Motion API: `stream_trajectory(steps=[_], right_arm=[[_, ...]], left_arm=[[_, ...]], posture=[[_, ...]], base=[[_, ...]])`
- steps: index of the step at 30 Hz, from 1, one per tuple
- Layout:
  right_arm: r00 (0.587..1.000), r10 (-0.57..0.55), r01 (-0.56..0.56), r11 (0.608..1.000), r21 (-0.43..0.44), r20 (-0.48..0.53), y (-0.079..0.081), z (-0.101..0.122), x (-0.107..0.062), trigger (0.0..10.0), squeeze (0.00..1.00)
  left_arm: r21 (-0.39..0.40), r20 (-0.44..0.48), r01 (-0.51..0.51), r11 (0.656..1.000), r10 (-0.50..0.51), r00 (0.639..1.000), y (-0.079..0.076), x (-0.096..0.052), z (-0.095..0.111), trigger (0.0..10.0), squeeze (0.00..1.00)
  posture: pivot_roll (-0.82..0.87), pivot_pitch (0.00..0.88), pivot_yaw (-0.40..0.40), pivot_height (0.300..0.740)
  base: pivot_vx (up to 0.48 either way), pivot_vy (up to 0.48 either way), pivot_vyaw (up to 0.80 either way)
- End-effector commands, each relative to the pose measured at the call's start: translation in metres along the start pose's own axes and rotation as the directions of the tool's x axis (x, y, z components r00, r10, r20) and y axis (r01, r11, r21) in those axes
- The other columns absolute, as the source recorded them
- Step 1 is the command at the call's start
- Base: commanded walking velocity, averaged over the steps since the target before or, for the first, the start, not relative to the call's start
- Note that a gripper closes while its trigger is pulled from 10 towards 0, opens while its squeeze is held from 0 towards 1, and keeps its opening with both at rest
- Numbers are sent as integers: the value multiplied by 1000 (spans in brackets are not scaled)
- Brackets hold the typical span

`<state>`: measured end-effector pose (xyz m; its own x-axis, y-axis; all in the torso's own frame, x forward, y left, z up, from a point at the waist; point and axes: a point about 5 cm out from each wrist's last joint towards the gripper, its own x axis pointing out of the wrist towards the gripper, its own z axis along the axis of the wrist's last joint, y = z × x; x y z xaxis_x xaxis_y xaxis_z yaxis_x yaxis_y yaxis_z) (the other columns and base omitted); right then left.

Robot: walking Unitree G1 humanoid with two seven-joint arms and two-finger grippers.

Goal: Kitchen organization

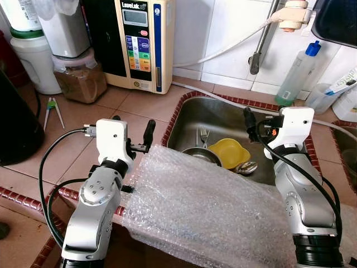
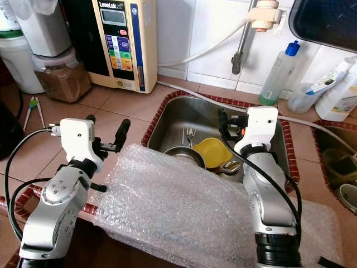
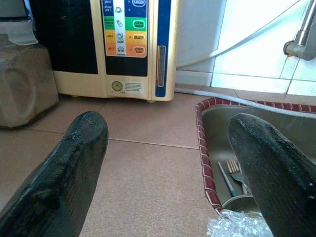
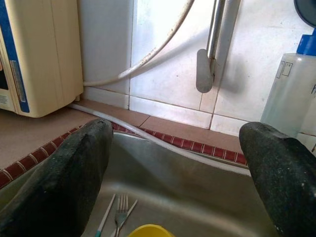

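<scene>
"LeveLuk" water ioniser (image 1: 144, 42) behind steel sink (image 1: 220, 120)

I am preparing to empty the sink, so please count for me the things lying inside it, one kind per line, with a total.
Fork: 1
Spoon: 2
Yellow bowl: 1
Steel bowl: 1
Total: 5
A thin teal-tipped handle beside the fork shows in the left wrist view; what it is cannot be told, so it is not counted.
</scene>
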<state>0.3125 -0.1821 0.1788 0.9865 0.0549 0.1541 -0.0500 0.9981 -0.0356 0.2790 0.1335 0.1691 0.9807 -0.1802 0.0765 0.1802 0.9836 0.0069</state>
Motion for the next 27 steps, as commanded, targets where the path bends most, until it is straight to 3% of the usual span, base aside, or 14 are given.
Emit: stream_trajectory(steps=[1, 27], right_arm=[[1000, -4, 4, 1000, -10, 18, 0, 5, 1, 10000, 0], [1000, -16, 16, 1000, 13, 7, -2, 4, 2, 10000, 0]], left_arm=[[13, -3, 10, 1000, -10, 1000, -3, 2, 1, 10000, 0], [8, -16, 15, 1000, -14, 1000, -4, 5, -1, 10000, 0]], posture=[[-44, 21, -19, 740], [-50, 20, -15, 740]], base=[[0, 0, 0], [0, 0, 0]])
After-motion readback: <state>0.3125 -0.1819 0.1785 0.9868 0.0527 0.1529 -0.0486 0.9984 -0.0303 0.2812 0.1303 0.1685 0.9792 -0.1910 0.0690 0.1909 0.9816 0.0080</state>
